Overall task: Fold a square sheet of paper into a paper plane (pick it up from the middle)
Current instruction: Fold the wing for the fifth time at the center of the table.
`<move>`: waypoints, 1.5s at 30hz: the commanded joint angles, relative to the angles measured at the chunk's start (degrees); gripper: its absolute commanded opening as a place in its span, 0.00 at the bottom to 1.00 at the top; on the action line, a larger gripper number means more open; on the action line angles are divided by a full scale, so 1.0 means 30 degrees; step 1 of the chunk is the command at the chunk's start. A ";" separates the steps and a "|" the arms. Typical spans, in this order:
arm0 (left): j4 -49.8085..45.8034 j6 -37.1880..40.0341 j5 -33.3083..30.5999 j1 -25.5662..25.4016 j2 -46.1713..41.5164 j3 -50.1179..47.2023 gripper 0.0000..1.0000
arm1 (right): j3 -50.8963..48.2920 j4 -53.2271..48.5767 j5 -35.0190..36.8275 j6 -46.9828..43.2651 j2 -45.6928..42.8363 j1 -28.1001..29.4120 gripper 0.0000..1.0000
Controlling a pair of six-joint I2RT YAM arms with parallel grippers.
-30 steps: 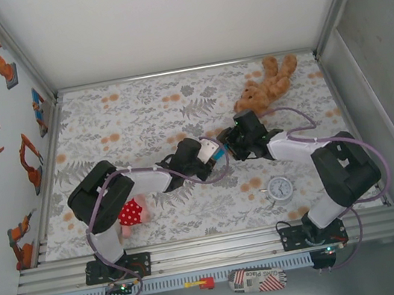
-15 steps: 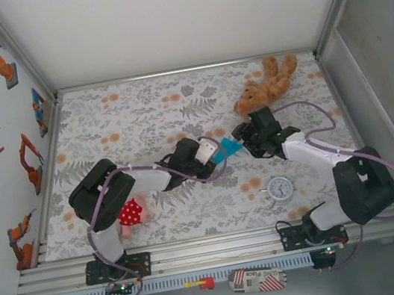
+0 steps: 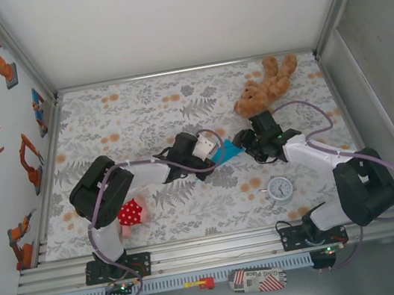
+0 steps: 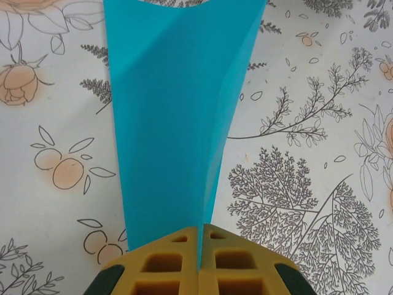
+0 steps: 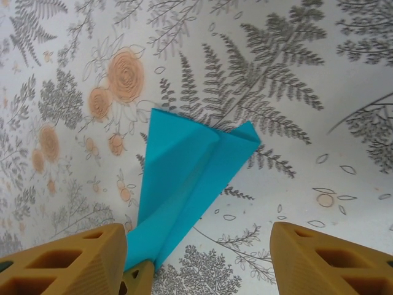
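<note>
Left gripper [image 4: 199,249] is clamped on the thin turquoise paper plane [image 4: 178,110], creased and pointed; right gripper [image 5: 196,261] is held open beside it.

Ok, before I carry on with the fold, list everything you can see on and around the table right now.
paper plane: one, turquoise, mid-table, one end pinched in the left tool
teddy bear: one, brown, far right corner
clock: one, white, round, near right
dotted item: one, red with white dots, near left, under the left arm
striped item: one, red and white, front ledge
tablecloth: one, white with grey and orange flowers, covering the table
left tool: one, yellow pads, shut on the plane
right tool: one, yellow pads, open, beside the plane
</note>
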 commanded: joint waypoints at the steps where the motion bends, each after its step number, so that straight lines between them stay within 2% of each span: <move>1: -0.1887 -0.0449 0.0886 0.0211 0.0547 0.0921 0.05 | -0.0612 0.0952 -0.0654 -0.1161 0.0160 -0.0069 0.61; 8: -0.3930 -0.1350 0.1478 0.0490 0.1108 0.2318 0.03 | -0.1304 0.2843 -0.2276 -0.2399 0.0766 0.0069 0.57; 19: -0.5656 -0.2768 0.2984 0.0788 0.1973 0.3709 0.05 | -0.0647 0.3962 -0.3469 -0.3352 0.3116 0.0730 0.63; 28: -0.6417 -0.3409 0.3646 0.1054 0.2472 0.4218 0.06 | 0.0354 0.3522 -0.3523 -0.4034 0.4508 0.0991 0.63; 35: -0.6642 -0.4361 0.4667 0.1333 0.2881 0.4578 0.07 | 0.0567 0.3431 -0.3483 -0.4420 0.4836 0.1079 0.67; 45: -0.7032 -0.5016 0.5149 0.1553 0.3058 0.4807 0.08 | -0.0066 0.3845 -0.2716 -0.4846 0.3542 0.1189 0.70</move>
